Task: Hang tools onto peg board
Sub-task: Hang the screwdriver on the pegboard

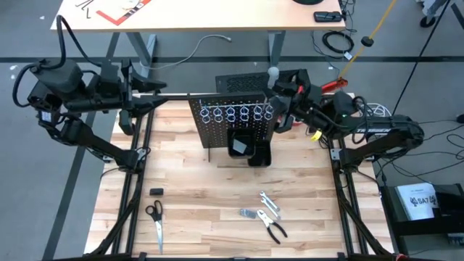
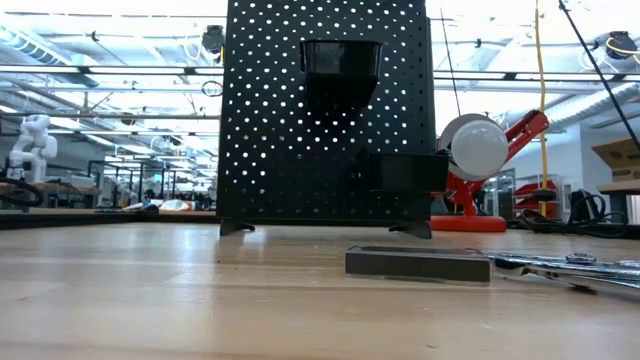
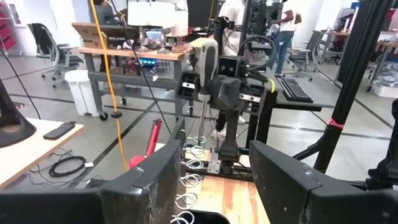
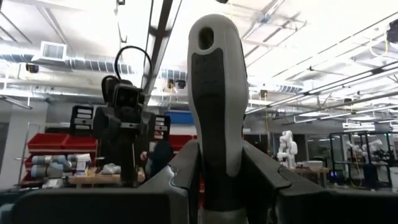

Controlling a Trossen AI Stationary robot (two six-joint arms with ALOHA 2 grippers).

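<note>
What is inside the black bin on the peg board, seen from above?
The black bin on the peg board shows a small pale piece at its inner edge. Its dark floor is shadowed, so anything else there cannot be seen.

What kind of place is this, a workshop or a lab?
Probably a robotics lab in an open industrial hall. Beyond the wooden table stand desks with office chairs, red storage bins on shelves, and another white robot arm under exposed ceiling ducts.

Scissors [image 1: 155, 218] near small black block [image 1: 156, 191]
</note>
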